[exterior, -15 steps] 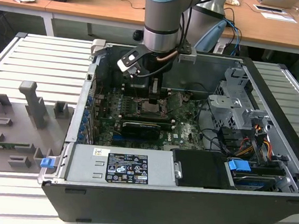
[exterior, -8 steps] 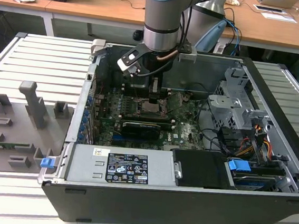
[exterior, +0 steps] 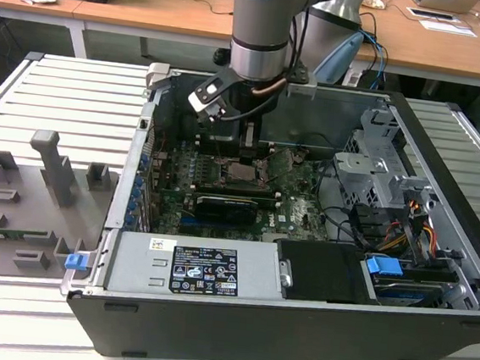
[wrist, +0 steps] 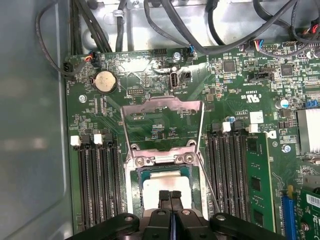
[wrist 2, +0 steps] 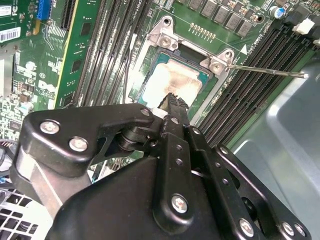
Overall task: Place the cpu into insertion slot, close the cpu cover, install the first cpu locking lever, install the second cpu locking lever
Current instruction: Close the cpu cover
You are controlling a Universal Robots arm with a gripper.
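Your gripper (exterior: 248, 153) hangs in the upper middle of the exterior view, where the arm reaches down into the open case (exterior: 445, 166) over the board (exterior: 297, 207). In both wrist views its fingers (wrist: 164, 197) are clenched tip to tip, with nothing between them.

The cpu (wrist: 162, 186) lies flat in the slot (wrist: 134, 195) with its beige metal top facing up. The fingertips sit over one edge of the chip. You cannot tell from these views whether they touch it or hover just above it.

The cover (wrist: 150, 103) is swung up on its hinge and stands open, well clear of the cpu. You can see green board through its cut-out centre. In the second wrist view, the two hinge brackets (wrist 2: 167, 37) sit at the slot's far corners.

A thin lever (wrist 2: 270, 71) sticks out free from one bracket and crosses the memory slots (wrist 2: 250, 95) beside the socket. It is not latched down. More memory slots (wrist: 97, 185) flank the socket on the other side.

In the exterior view, a long black card (exterior: 225, 204) lies just below the socket.
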